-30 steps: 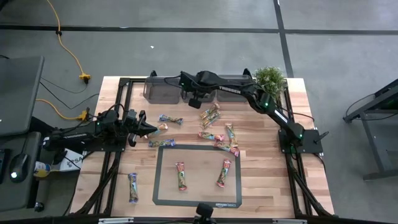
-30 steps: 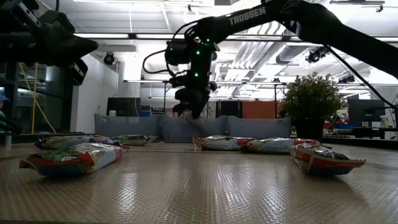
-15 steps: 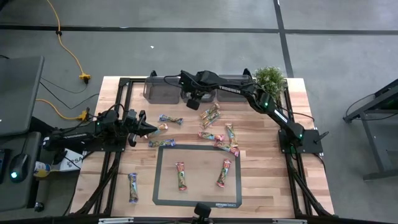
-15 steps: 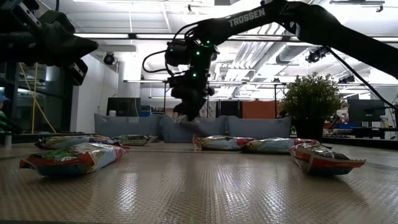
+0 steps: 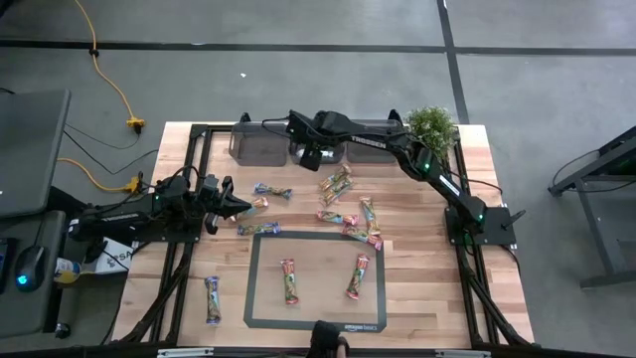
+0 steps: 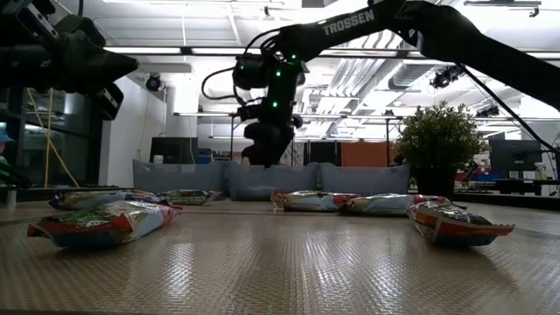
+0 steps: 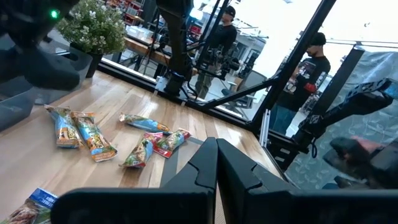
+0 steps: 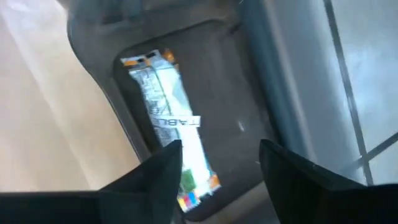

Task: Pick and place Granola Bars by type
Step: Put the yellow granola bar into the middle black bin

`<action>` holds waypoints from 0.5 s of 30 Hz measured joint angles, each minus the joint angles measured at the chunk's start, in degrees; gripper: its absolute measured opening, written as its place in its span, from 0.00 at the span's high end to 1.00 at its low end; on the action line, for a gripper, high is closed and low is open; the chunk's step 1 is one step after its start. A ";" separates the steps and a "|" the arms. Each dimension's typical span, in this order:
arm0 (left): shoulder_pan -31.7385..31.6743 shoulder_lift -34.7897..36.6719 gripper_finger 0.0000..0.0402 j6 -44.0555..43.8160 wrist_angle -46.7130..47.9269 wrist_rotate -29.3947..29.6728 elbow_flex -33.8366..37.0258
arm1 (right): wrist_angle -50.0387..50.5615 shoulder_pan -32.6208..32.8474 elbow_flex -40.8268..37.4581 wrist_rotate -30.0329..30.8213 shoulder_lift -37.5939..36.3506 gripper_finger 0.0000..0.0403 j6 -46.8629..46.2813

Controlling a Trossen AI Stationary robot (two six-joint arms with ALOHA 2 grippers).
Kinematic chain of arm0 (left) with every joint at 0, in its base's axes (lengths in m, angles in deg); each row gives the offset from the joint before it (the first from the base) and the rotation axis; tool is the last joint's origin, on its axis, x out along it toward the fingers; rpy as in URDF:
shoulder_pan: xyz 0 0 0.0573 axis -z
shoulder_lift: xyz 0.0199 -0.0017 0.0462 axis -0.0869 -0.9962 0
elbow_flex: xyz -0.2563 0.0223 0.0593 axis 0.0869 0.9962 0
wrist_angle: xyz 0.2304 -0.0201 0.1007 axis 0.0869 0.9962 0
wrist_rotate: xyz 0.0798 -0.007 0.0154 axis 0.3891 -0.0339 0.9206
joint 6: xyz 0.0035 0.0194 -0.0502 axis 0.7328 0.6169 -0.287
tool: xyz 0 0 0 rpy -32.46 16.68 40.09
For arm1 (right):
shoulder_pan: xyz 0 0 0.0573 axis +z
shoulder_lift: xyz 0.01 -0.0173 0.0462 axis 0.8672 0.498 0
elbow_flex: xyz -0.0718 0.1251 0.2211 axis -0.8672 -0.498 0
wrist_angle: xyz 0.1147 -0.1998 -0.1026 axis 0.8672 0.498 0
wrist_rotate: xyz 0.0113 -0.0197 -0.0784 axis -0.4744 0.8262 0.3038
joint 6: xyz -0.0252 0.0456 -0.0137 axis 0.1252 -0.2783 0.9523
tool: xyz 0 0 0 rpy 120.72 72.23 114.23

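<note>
My right gripper [image 8: 221, 180] hangs open over a grey bin [image 8: 249, 93] at the table's far edge, also seen from above [image 5: 311, 154]. A green-white granola bar [image 8: 168, 124] lies in that bin, below and between the fingers, which stand apart from it. More granola bars lie loose on the wood [image 5: 336, 182] [image 5: 271, 192] [image 5: 353, 221], and two lie on the dark-framed mat [image 5: 288, 280] [image 5: 359, 276]. My left gripper [image 5: 238, 207] waits shut at the table's left, nothing in it [image 7: 216, 168].
Three grey bins stand in a row at the far edge [image 5: 260, 142] [image 5: 373, 149]. A small potted plant [image 5: 432, 127] stands at the far right corner. One bar [image 5: 212, 298] lies near the front left. People stand in the room beyond the table [image 7: 311, 68].
My right gripper has moved a little toward the far edge, over the bin, and has opened. The bar that it held below its fingers has dropped into the bin.
</note>
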 joint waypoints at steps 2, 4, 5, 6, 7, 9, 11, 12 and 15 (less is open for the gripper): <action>0.00 0.00 1.00 0.00 0.01 0.00 0.00 | -0.06 -0.07 0.00 -0.15 -1.67 0.47 0.67; 0.00 0.01 1.00 0.00 0.02 -0.01 0.00 | -0.13 -0.11 0.00 -0.96 -3.51 0.46 1.03; 0.02 -0.01 1.00 0.00 0.00 0.00 0.00 | -0.12 -0.13 0.00 -2.23 -4.33 0.46 1.47; 0.01 0.01 1.00 0.00 0.00 -0.02 0.00 | -0.08 -0.17 0.00 -4.16 -5.31 0.46 2.39; 0.00 0.01 1.00 0.00 0.00 -0.02 0.00 | 0.03 -0.18 0.00 -6.59 -6.19 0.46 3.25; 0.01 0.01 1.00 0.00 0.00 -0.03 0.00 | 0.31 -0.12 0.00 -12.18 -8.19 0.47 4.47; 0.02 0.01 1.00 0.00 0.00 -0.04 0.00 | 1.07 -0.11 0.00 -19.52 -10.18 0.47 6.08; 0.00 -0.01 1.00 0.00 0.00 -0.04 0.00 | 1.34 -0.10 0.02 -23.45 -10.85 0.47 6.72; 0.02 0.01 1.00 0.00 0.00 -0.22 0.00 | 3.87 -0.22 0.02 -36.38 -12.58 0.46 7.59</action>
